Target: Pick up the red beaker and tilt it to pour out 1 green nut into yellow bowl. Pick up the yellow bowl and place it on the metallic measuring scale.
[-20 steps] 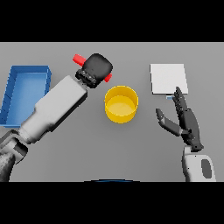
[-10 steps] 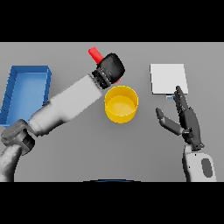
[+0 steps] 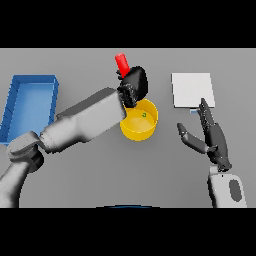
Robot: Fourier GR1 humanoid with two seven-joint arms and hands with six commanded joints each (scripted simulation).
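Observation:
My left hand (image 3: pixel 135 84) is shut on the red beaker (image 3: pixel 121 64), holding it tilted just above the far rim of the yellow bowl (image 3: pixel 134 131). Only the beaker's upper end shows past the hand. A small green nut (image 3: pixel 144 115) lies inside the bowl. The metallic measuring scale (image 3: pixel 192 89), a pale flat square, sits to the right of the bowl. My right hand (image 3: pixel 214 137) stands open with straight fingers, just in front of the scale and to the right of the bowl.
A blue tray (image 3: pixel 50 82) lies at the left side of the grey table. My left forearm (image 3: pixel 87 120) stretches across the table between the tray and the bowl.
My left hand has carried the red beaker to the right, from beside the tray to over the bowl. A green nut now shows in the bowl. The right hand has stayed put.

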